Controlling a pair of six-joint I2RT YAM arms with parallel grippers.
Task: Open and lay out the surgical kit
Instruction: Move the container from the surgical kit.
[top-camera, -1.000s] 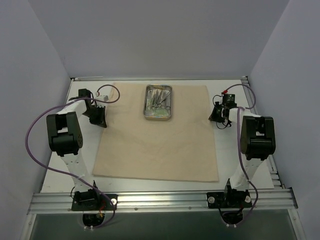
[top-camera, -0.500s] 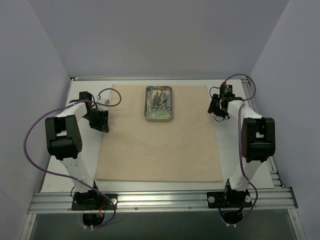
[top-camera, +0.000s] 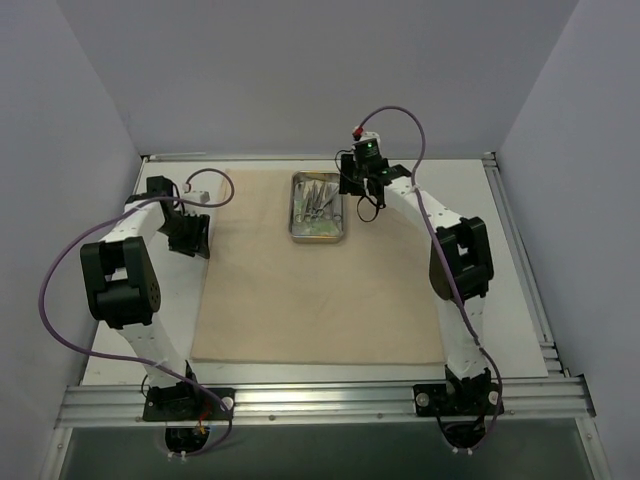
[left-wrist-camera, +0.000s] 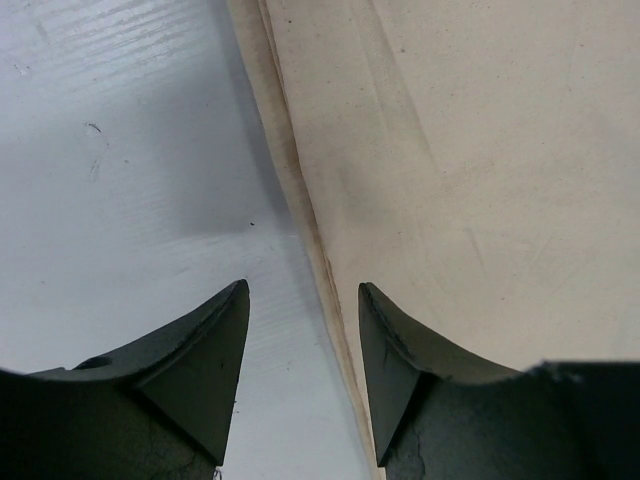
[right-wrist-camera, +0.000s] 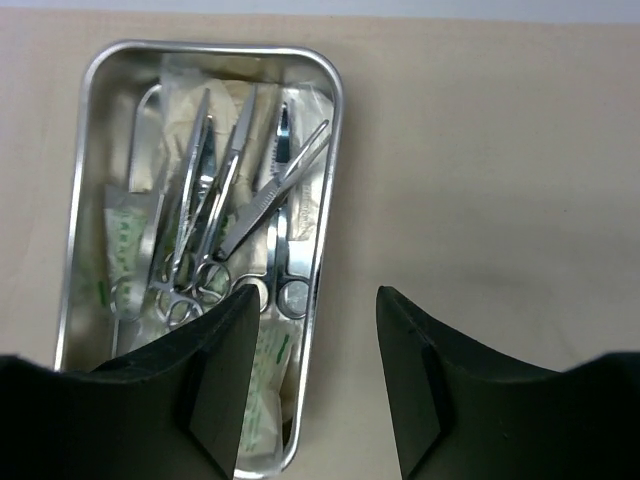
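Observation:
The beige cloth wrap (top-camera: 320, 300) lies spread flat on the table. On its far part stands the shiny steel tray (top-camera: 291, 206), holding scissor-handled forceps (right-wrist-camera: 270, 195), thin tweezers (right-wrist-camera: 195, 160) and green-printed packets (right-wrist-camera: 120, 235). My right gripper (top-camera: 357, 186) hovers open at the tray's right side. In the right wrist view the gripper (right-wrist-camera: 318, 300) has the tray's rim (right-wrist-camera: 333, 110) between its fingers, one finger over the tray and one over cloth. My left gripper (top-camera: 189, 234) is open at the cloth's left edge (left-wrist-camera: 300, 200), which runs between its fingers (left-wrist-camera: 215, 340), gripping nothing.
The white table top (left-wrist-camera: 120, 150) shows left of the cloth. Grey walls close in the back and both sides. A metal rail (top-camera: 320, 400) with the arm bases runs along the near edge. Purple cables loop off both arms.
Both grippers have opened. The right arm has swung left from the cloth's right edge to the tray. The left gripper has shifted slightly left at the cloth's left edge.

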